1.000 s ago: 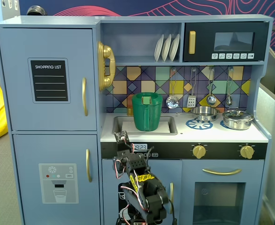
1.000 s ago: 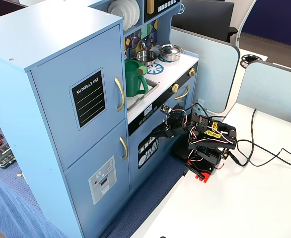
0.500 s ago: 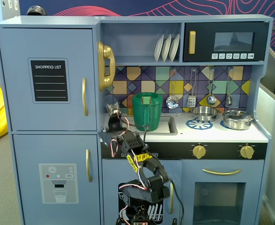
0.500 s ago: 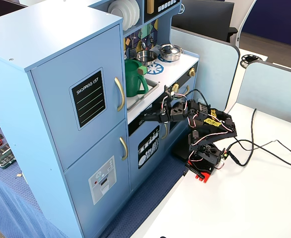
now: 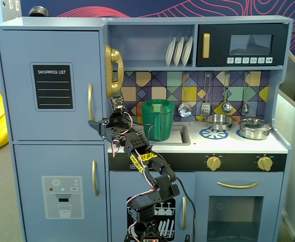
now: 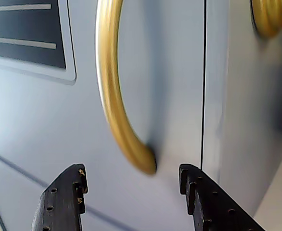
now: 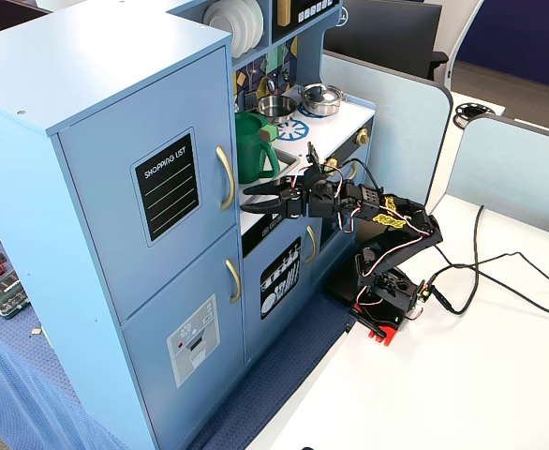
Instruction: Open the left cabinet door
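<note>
The left cabinet door is blue-grey with a black "SHOPPING LIST" panel and a vertical gold bar handle. It looks shut, flush with the cabinet front, in both fixed views. My gripper is open and empty, just below the handle's lower end. In the wrist view the handle curves down to its foot just above the gap between my black fingertips, and my gripper touches nothing. In a fixed view my gripper sits just right of the handle.
A lower door with a water-dispenser graphic sits under the left door. A gold toy phone hangs on the cabinet side, right of the handle. A green pitcher stands in the sink behind the arm. Cables lie on the white table.
</note>
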### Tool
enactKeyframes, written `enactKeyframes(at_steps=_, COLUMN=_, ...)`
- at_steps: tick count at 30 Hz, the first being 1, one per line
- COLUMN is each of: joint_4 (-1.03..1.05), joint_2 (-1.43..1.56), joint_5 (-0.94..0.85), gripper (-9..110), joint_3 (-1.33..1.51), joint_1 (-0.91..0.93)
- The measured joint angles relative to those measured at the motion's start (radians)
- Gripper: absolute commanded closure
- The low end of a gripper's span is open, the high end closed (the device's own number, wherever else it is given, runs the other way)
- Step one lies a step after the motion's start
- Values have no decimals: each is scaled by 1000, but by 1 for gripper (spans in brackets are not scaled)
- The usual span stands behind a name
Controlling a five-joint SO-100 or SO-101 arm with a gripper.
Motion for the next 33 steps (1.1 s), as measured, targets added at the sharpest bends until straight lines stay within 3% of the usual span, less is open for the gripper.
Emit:
enactKeyframes(at_steps=15, joint_4=-140, joint_2=-210, joint_5=-97, gripper=86, joint_3=-186, joint_1=-78)
enactKeyframes(at_steps=33, joint_4=-124, joint_2=-124, joint_5=-365, gripper=87, joint_3=-164, joint_1=-325)
